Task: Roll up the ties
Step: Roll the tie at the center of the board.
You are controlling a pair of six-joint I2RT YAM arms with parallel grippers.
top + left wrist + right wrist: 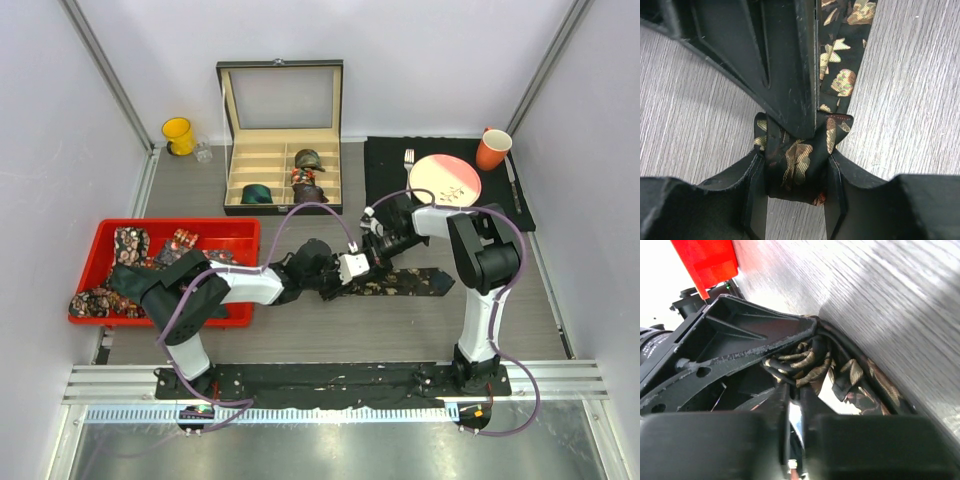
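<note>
A dark tie with a beige floral print (412,283) lies as a strip on the table's middle, its left end rolled into a small coil. My left gripper (330,279) is shut on that coil, which sits between its pads in the left wrist view (796,167). My right gripper (353,267) meets it from the right and is shut on the coil's edge (810,367). The right gripper's finger (790,75) covers the coil's top in the left wrist view. The loose strip (846,75) runs away from the coil.
A red bin (180,228) at the left holds several unrolled ties (130,245). An open box (283,150) at the back holds rolled ties (307,180). A yellow cup (178,135) stands back left. A black mat (385,165) with plate (445,180) and orange cup (492,150) lies back right.
</note>
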